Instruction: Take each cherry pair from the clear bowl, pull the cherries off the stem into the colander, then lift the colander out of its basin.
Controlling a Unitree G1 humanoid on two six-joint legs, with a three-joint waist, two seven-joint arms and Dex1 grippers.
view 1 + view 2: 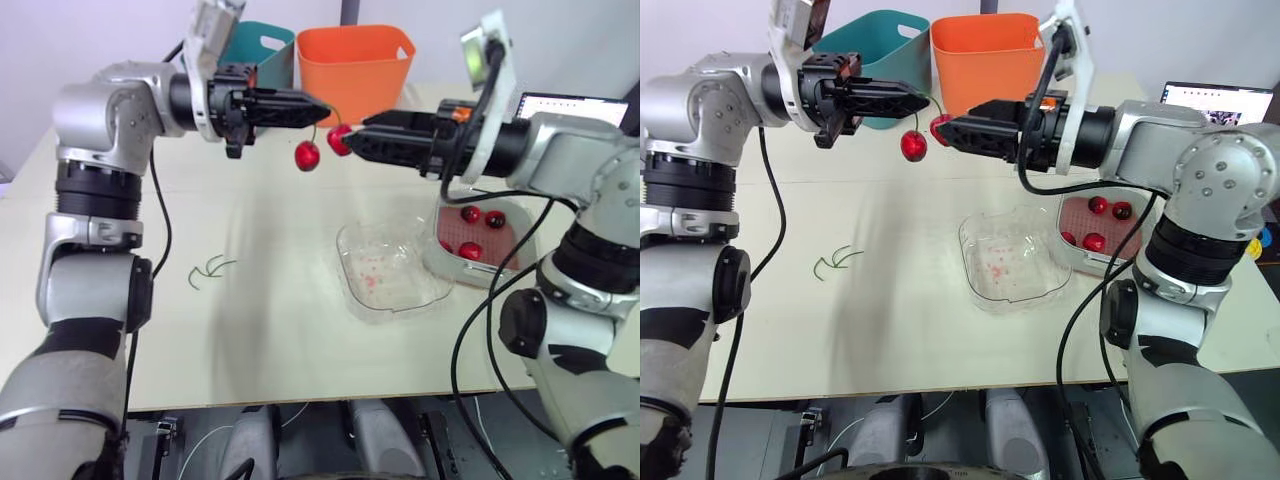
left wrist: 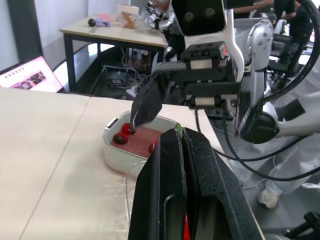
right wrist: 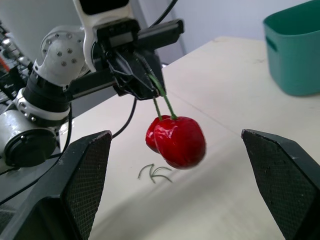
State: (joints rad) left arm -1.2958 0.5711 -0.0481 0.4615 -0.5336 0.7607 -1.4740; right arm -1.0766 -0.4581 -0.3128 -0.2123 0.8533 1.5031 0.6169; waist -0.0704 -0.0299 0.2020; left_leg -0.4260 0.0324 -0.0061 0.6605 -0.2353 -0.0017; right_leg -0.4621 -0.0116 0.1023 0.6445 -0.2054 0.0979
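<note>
Aloft, left fingers (image 1: 290,106) clamp cherry pair (image 1: 307,155); right fingers (image 3: 80,185) apart, flanking it; orange bin (image 1: 355,65) behind.

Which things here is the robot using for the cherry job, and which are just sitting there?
For the job: cherry pair, hanging from the left end effector; right end effector, open, close by; clear bowl; colander holding loose cherries.
Just lying about: orange bin; teal bin; laptop; loose green stems on the table.
</note>
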